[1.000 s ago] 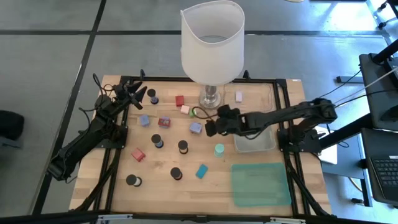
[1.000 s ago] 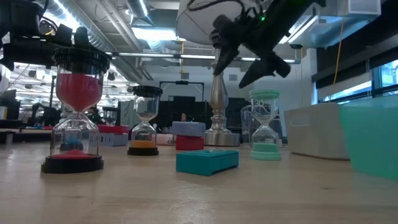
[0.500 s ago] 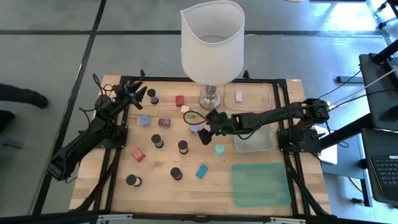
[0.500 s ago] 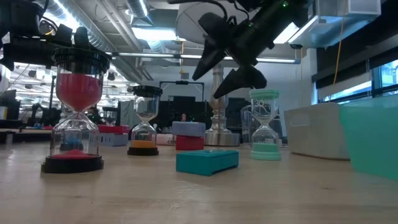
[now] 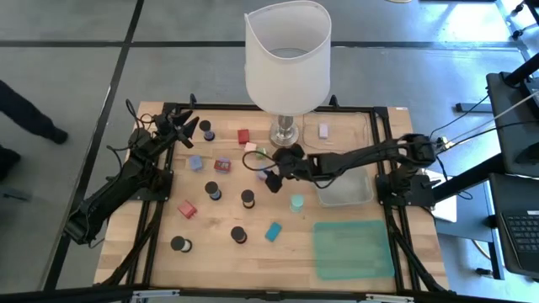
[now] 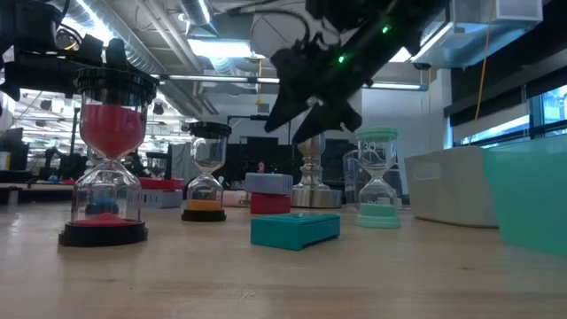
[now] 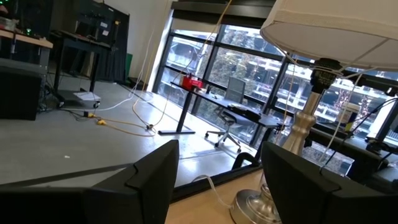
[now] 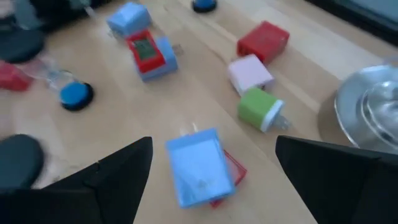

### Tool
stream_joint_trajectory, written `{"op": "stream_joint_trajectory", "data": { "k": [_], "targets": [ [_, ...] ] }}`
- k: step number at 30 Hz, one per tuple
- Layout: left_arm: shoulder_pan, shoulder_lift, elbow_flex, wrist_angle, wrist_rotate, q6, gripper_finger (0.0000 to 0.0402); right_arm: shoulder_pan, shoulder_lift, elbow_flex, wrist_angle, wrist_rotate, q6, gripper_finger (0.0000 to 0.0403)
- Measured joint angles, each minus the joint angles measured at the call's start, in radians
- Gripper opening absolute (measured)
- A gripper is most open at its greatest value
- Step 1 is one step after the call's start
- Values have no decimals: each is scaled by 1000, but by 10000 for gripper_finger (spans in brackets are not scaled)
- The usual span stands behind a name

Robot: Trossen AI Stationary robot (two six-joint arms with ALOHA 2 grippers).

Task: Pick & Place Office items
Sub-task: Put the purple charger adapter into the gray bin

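Small blocks and black-capped hourglasses stand scattered on the wooden table. A light-blue block (image 8: 199,167) lies flat at mid-table, partly on a red piece (image 8: 231,169). My right gripper (image 8: 214,144) hangs open above it, slanting down, one finger on each side, clear of it. The high view shows that gripper (image 5: 269,175) just below the lamp's foot. Beyond the block lie a green block (image 8: 258,109), a pink block (image 8: 250,73) and a red block (image 8: 264,40). My left gripper (image 5: 181,120) waits open at the far left corner.
A tall white-shaded lamp (image 5: 286,59) stands at the far middle, its metal foot (image 8: 373,106) close to my right gripper. A clear tray (image 5: 344,192) and a green bin (image 5: 352,248) lie to the right. A teal block (image 6: 295,229) and hourglasses (image 6: 108,159) stand nearer.
My right gripper has moved toward the table's left edge and down, rolling about its own axis, and now hangs over the light-blue block. Its fingers stay apart. A person's leg has come into view on the floor at the left.
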Motion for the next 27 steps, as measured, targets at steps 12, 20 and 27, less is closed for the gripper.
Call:
{"op": "stream_joint_trajectory", "data": {
  "k": [12,20,27],
  "targets": [
    [0,0,0,0,0,0,226,-87,106,252,-217,-132,143,343],
    [0,0,0,-5,0,0,226,-67,117,294,-245,-121,135,343],
    [0,0,0,-6,0,0,226,-60,117,293,-249,-168,141,343]
  ]
}}
